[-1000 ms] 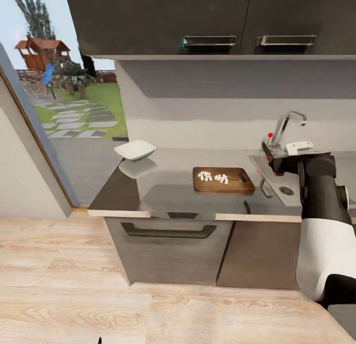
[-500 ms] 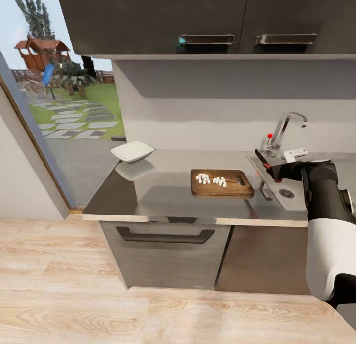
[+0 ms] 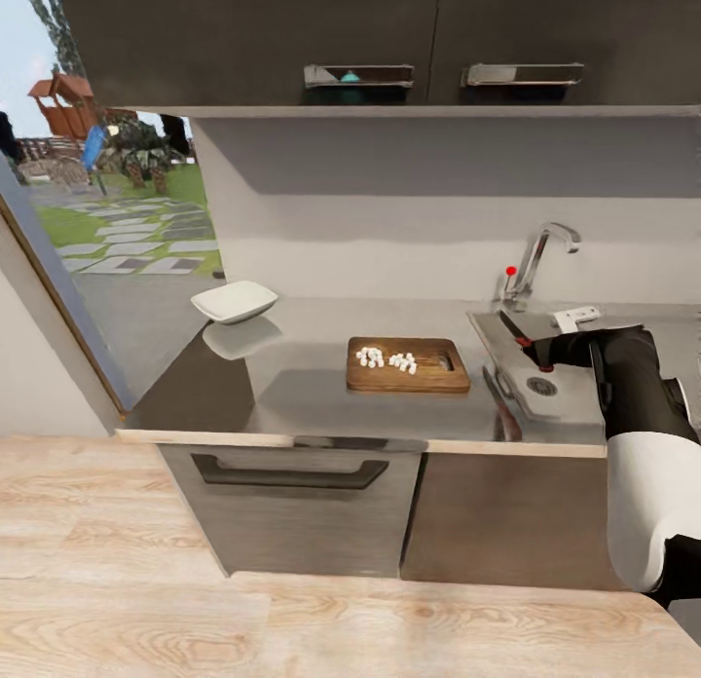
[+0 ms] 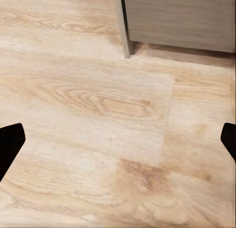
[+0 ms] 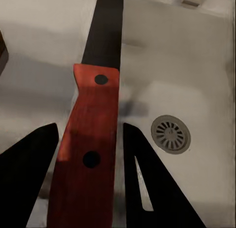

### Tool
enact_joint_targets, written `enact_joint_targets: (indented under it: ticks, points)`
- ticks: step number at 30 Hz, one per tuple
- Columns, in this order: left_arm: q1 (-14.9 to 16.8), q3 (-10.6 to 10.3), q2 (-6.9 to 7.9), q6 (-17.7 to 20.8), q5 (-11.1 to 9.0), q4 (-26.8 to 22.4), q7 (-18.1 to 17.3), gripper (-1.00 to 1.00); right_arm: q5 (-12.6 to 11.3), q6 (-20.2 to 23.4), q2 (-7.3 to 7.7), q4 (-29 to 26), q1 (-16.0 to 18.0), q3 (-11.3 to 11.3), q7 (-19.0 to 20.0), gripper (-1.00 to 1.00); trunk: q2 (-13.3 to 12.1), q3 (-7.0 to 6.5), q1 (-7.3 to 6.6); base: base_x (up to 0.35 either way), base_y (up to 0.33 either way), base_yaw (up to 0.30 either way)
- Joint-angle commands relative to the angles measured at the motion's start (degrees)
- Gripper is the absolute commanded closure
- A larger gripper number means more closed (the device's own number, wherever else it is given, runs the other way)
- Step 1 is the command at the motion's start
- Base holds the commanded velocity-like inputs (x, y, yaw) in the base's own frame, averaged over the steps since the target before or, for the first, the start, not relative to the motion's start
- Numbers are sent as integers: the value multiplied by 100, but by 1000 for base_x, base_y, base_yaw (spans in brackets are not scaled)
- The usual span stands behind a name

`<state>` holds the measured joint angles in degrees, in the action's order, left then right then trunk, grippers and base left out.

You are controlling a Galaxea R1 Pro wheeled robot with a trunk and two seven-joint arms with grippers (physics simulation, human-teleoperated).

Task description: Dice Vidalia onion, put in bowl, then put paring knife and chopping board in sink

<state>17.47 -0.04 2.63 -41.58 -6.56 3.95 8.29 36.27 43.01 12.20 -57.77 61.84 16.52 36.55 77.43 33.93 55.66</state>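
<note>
My right gripper (image 3: 538, 353) is shut on the paring knife (image 3: 519, 335) by its red handle (image 5: 87, 154). It holds the knife low over the sink (image 3: 570, 410), with the dark blade (image 5: 104, 29) pointing away over the basin floor and the drain (image 5: 170, 133) beside it. The chopping board (image 3: 428, 377) lies on the countertop (image 3: 312, 391) left of the sink, with the diced onion (image 3: 387, 358) in two small heaps on it. The white bowl (image 3: 234, 301) stands at the counter's far left end. My left gripper (image 4: 119, 139) hangs open over the wooden floor, holding nothing.
A chrome tap (image 3: 534, 259) with a red knob rises behind the sink. Dark wall cabinets (image 3: 389, 35) hang over the counter, and a drawer with a bar handle (image 3: 282, 475) sits below it. A glass door at the left shows the garden.
The whole view has shifted, so the camera has moved. My right gripper has come down with the knife, closer to the sink's drain. Board, diced onion and bowl stay put.
</note>
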Motion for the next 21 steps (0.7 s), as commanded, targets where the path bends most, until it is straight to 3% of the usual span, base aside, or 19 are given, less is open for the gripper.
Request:
enact_joint_targets:
  ticks: [1,7,10,13,15,16,17,21]
  points:
    - [11,-5,0,-36,-30,21,-11,-100,55,6,-3,-2,3,9,63,100,3,5,0,-6,-268,0]
    - [11,12,0,-35,-30,18,-11,-100,60,-94,-10,293,3,11,49,100,3,5,0,132,-209,0]
    - [11,13,0,-45,-30,18,-11,-100,62,-665,-7,954,3,16,22,100,3,5,0,120,-116,0]
    - [11,10,0,-51,-30,18,-11,-100,56,-1055,-3,1248,3,117,19,100,3,5,0,13,-13,0]
    - [11,12,0,-52,-30,11,-11,-100,55,-1240,-6,1464,5,553,11,100,3,5,0,2,-2,0]
    - [11,12,0,-52,-30,10,-11,-100,61,-1439,-6,1574,4,879,-5,100,3,5,0,0,0,0]
    - [11,13,0,-52,-30,10,-11,-100,62,-1549,-3,1628,3,1028,-38,100,3,5,0,0,0,0]
    - [11,-3,0,-53,-30,15,-11,-100,64,-1679,2,1807,3,1178,-426,100,3,5,0,0,0,0]
